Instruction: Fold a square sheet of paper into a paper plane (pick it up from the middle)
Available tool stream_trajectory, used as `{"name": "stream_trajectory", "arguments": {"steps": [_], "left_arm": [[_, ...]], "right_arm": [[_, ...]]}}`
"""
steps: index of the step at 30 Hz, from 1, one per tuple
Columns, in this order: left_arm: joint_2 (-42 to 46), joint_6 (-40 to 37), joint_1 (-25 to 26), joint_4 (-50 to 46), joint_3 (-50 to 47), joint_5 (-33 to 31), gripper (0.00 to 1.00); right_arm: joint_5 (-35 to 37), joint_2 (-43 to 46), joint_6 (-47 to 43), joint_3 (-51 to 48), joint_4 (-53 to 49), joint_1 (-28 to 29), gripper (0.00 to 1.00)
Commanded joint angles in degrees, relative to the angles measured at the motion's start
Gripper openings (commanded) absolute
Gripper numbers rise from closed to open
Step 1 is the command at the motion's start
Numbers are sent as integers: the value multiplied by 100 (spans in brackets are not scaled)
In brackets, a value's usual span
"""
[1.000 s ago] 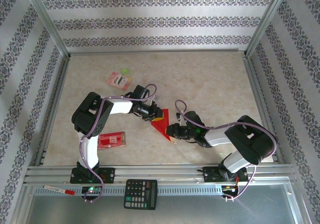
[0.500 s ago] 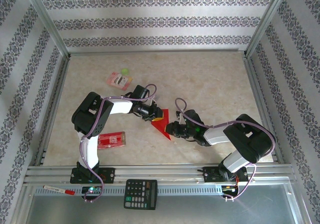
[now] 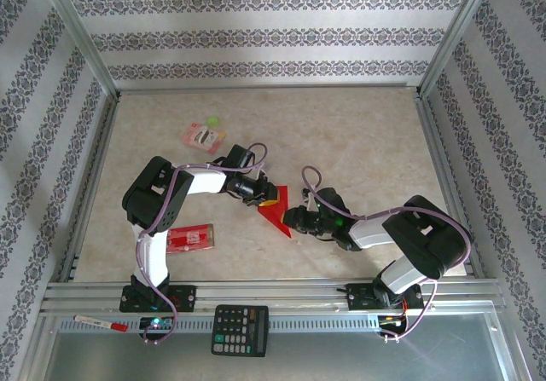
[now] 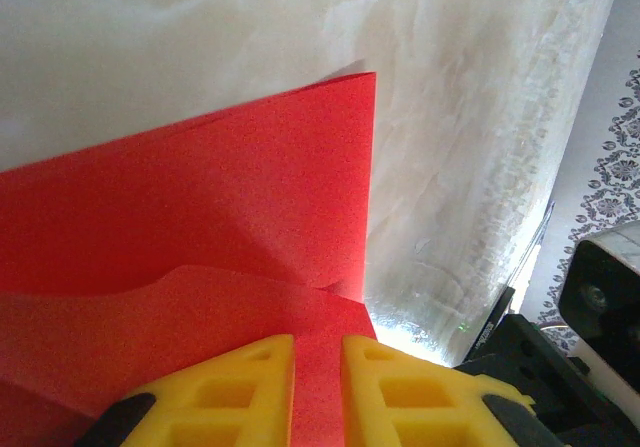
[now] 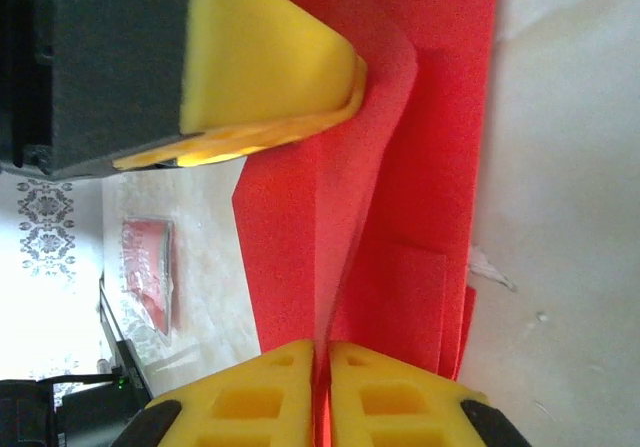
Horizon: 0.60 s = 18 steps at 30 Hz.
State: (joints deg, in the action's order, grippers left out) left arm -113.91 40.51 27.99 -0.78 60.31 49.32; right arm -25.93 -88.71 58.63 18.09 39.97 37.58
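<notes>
Folded red paper (image 3: 278,214) sat low over the tabletop (image 3: 358,142), between the two pincers and in the same spot as a second before. The left pincer (image 4: 318,387) stayed slightly open at one fold, the rest of the sheet spreading ahead of its tips. The right pincer (image 5: 322,397) had edged slightly toward the left one and nipped tighter on the opposite layered edge.
</notes>
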Motion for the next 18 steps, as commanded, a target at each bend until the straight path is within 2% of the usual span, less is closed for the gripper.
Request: {"name": "stream_trajectory", "arguments": {"steps": [1, 7, 18], "left_arm": [[-184, -152, -66, -226, -187, -364, 20], [-177, -149, -70, -225, -195, -345, 20], [-158, -175, -70, -277, -169, -345, 20]], "right_arm": [[131, 89, -10, -156, 136, -58, 14], [156, 279, -38, -304, 31, -76, 19], [401, 372, -13, -580, -15, 77, 15]]}}
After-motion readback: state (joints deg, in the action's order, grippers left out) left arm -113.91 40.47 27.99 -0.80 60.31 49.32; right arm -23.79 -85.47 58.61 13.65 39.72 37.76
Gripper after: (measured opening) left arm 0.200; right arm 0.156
